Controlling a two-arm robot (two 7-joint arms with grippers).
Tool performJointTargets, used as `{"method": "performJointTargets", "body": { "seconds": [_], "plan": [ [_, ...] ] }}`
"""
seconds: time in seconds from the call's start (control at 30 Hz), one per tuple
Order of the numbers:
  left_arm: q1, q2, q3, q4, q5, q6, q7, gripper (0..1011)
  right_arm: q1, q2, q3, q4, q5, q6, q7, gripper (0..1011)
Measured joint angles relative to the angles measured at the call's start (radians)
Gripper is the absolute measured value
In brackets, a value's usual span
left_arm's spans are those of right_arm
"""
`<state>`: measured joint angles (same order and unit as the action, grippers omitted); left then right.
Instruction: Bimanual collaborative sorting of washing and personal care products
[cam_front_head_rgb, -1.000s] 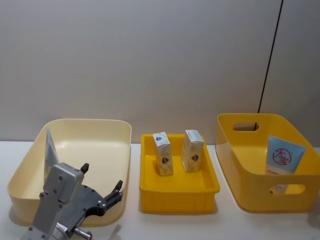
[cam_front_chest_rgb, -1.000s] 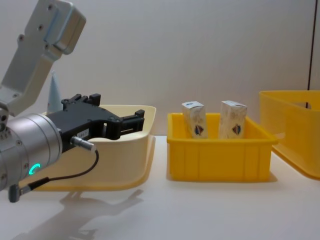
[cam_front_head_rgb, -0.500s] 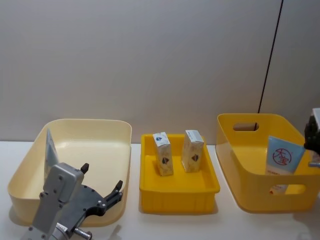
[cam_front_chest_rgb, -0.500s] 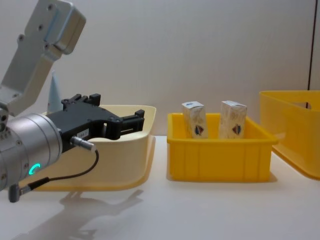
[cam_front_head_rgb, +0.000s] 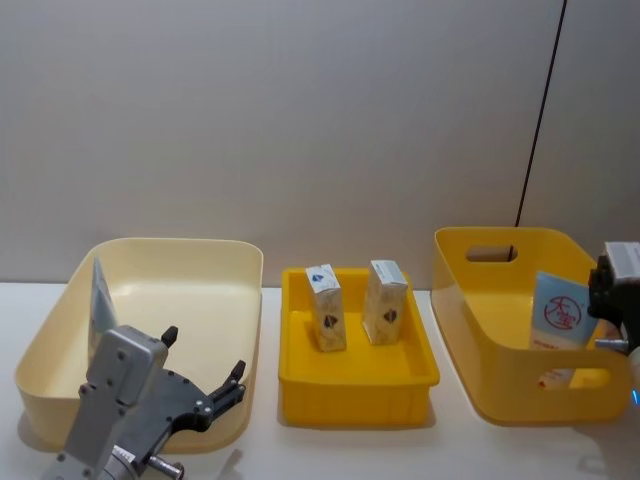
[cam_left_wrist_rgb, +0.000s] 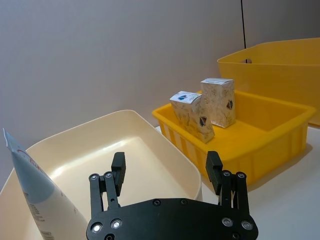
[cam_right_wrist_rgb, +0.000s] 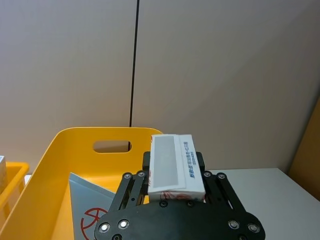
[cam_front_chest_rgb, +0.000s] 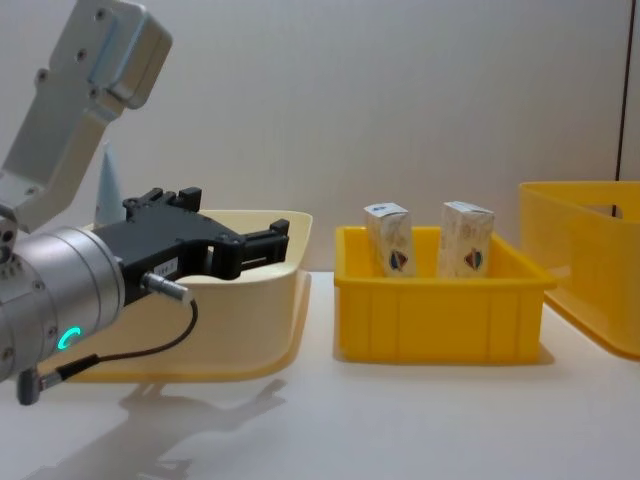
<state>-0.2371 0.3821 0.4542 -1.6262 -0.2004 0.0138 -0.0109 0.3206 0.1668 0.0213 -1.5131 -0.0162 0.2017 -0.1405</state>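
right gripper (cam_right_wrist_rgb: 176, 200) at right edge of head view, clamped on white carton (cam_right_wrist_rgb: 175, 166), long axis along fingers, pointing over tall yellow bin (cam_right_wrist_rgb: 60, 165). left gripper (cam_left_wrist_rgb: 165, 172) apart, lower left.

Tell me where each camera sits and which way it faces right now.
Head view: high, looking down and forward at the cream bin, small yellow tray and yellow bin; left hand low on the left, right hand at the right edge.
Chest view: low, looking across the table; left hand large.
Left wrist view: behind the open left hand, over the cream bin, facing the tray.
Right wrist view: behind the right hand, shut on a white carton, facing the yellow bin.
Head and chest share the tray's two cartons.
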Motion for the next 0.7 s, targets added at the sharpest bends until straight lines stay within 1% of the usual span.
{"method": "performJointTargets", "body": {
  "seconds": [0.03, 0.07, 0.1, 0.17, 0.2, 0.23, 0.27, 0.33, 0.4, 0.5, 0.57, 0.7],
  "plan": [
    [0.0, 0.0, 0.0, 0.0, 0.0, 0.0, 0.0, 1003, 0.002, -0.002, -0.001, 0.004, -0.003, 0.001, -0.003, 430],
    [0.0, 0.0, 0.0, 0.0, 0.0, 0.0, 0.0, 1003, 0.003, -0.003, -0.001, 0.006, -0.004, 0.001, -0.004, 489],
    [0.0, 0.0, 0.0, 0.0, 0.0, 0.0, 0.0, 1003, 0.004, -0.004, -0.001, 0.008, -0.006, 0.002, -0.005, 489],
    [0.0, 0.0, 0.0, 0.0, 0.0, 0.0, 0.0, 1004, 0.006, -0.006, -0.003, 0.013, -0.008, 0.003, -0.008, 596],
    [0.0, 0.0, 0.0, 0.0, 0.0, 0.0, 0.0, 1004, 0.007, -0.007, -0.003, 0.015, -0.009, 0.003, -0.009, 626],
    [0.0, 0.0, 0.0, 0.0, 0.0, 0.0, 0.0, 1003, 0.007, -0.008, -0.003, 0.017, -0.01, 0.004, -0.01, 626],
    [0.0, 0.0, 0.0, 0.0, 0.0, 0.0, 0.0, 1004, 0.008, -0.009, -0.004, 0.02, -0.012, 0.005, -0.012, 690],
    [0.0, 0.0, 0.0, 0.0, 0.0, 0.0, 0.0, 1003, 0.008, -0.01, -0.005, 0.022, -0.014, 0.006, -0.013, 726],
    [0.0, 0.0, 0.0, 0.0, 0.0, 0.0, 0.0, 1003, 0.01, -0.011, -0.005, 0.024, -0.015, 0.008, -0.015, 800],
    [0.0, 0.0, 0.0, 0.0, 0.0, 0.0, 0.0, 1003, 0.011, -0.013, -0.006, 0.026, -0.016, 0.009, -0.016, 856],
    [0.0, 0.0, 0.0, 0.0, 0.0, 0.0, 0.0, 1003, 0.011, -0.014, -0.007, 0.028, -0.018, 0.009, -0.017, 932],
    [0.0, 0.0, 0.0, 0.0, 0.0, 0.0, 0.0, 1003, 0.011, -0.016, -0.006, 0.029, -0.019, 0.008, -0.017, 1000]
  ]
}}
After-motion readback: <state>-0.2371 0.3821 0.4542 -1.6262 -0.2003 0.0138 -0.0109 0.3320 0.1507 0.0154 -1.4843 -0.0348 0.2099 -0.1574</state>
